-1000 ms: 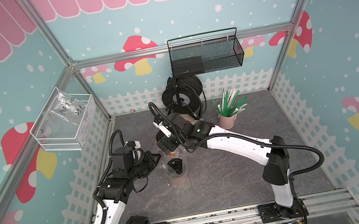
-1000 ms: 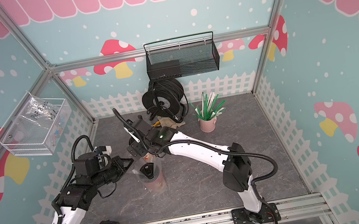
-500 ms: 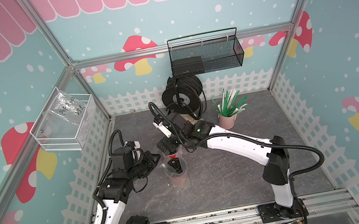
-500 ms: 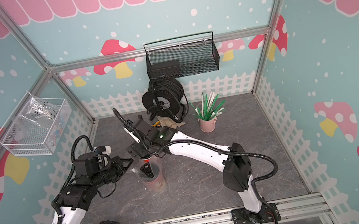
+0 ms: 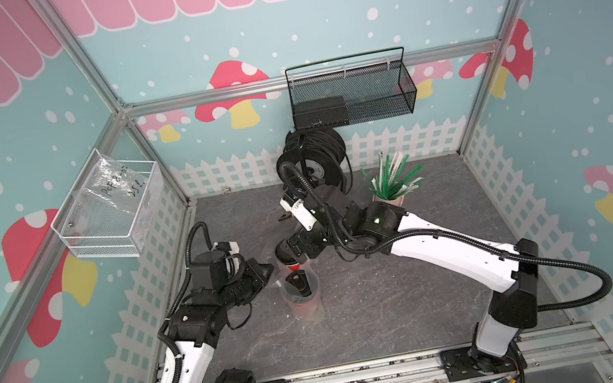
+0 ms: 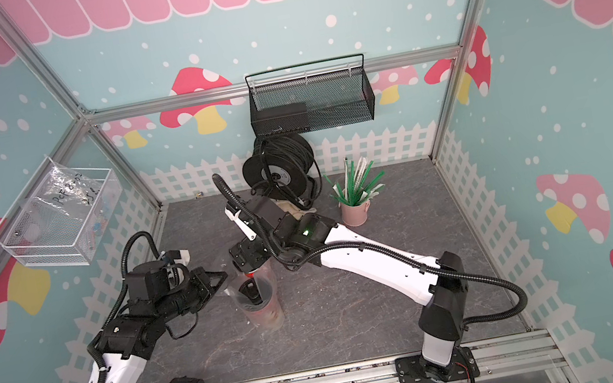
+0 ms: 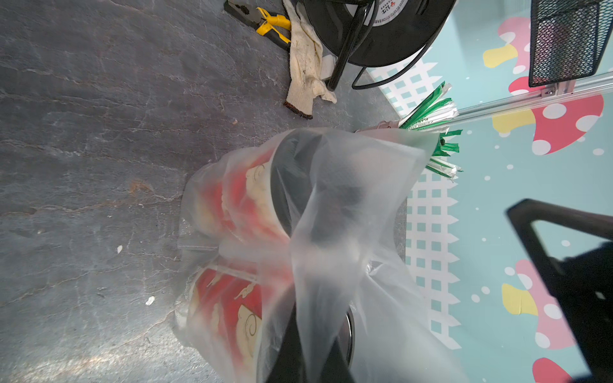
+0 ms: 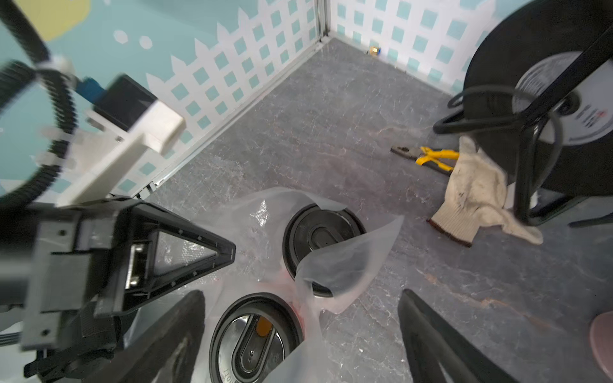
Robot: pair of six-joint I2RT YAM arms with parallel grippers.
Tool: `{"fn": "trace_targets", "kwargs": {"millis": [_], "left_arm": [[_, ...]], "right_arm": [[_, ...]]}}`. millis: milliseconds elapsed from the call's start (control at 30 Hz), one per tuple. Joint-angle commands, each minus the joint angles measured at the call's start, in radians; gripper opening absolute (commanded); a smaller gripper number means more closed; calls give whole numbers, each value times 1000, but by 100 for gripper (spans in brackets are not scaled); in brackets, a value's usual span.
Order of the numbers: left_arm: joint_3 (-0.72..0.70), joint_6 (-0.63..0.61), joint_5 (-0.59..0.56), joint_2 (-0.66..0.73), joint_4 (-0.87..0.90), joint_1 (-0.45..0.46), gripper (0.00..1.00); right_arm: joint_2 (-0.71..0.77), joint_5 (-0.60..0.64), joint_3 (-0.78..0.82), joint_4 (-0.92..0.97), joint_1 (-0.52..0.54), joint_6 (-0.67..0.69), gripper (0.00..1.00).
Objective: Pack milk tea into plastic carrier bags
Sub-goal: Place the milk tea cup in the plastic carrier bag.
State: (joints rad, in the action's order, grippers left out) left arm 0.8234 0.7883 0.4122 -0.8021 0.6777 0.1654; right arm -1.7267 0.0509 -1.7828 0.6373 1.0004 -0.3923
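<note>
Clear, the plastic carrier bag (image 5: 303, 307) stands in front of the cable reel (image 5: 312, 158) in a top view, both milk tea cups (image 5: 300, 280) inside; the left gripper (image 5: 270, 268) is clenched on its rim. The left wrist view shows film over the red cups. In the right wrist view the right gripper (image 8: 300, 295) is released, fingers (image 8: 172, 338) spread above the cups (image 8: 255, 338).

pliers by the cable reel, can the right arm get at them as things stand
Probably yes: the right claw is open over the bagged cups, and the floor from there to the pliers is bare. Only the glove lies against their handles.
</note>
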Motion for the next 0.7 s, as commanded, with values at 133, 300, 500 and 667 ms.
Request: {"fn": "trace_targets", "kwargs": {"millis": [133,300,500,667], "left_arm": [[35,-19,3,-4,17,-6,0],[34,-20,0,1,16,-7,0],[29,-18,3,6,18,-5,0],[29,-18,4,7,19,-6,0]], "right_arm": [[-67,-59,31,56,-1,-40,88],[-129,-10,-26,113,-3,-34,77],[-164,45,-96,179,-2,-34,51],[-149,84,-117,183,-1,-39,21]]}}
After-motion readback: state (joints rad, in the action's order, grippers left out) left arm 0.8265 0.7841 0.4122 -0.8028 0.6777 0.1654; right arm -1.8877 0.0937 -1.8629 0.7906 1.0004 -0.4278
